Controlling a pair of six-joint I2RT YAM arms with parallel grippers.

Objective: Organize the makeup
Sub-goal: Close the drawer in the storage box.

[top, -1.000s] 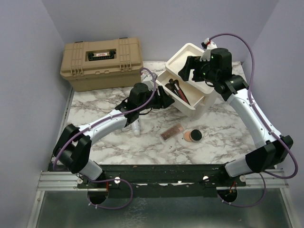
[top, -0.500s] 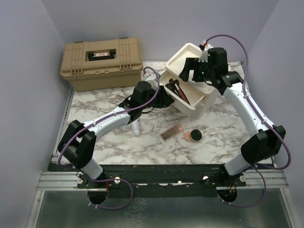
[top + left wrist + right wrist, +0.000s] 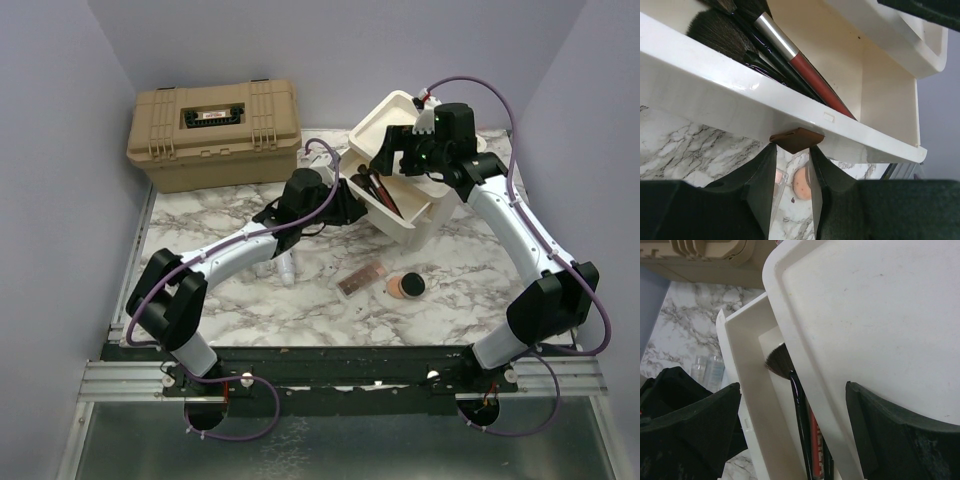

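My left gripper [image 3: 793, 155] pinches the one brown knob [image 3: 796, 140] on the open drawer [image 3: 715, 85] of the cream drawer unit [image 3: 385, 120]. In the drawer I count at least three brushes [image 3: 720, 32], one with a red handle. My right gripper [image 3: 792, 387] is spread wide over the unit's top. On the table [image 3: 200, 215] lie one pink palette [image 3: 362, 279] and one round compact [image 3: 405, 285], close together. What look like two pale bottles [image 3: 715, 372] lie near my left arm. One tan toolbox [image 3: 213, 133] sits at the back.
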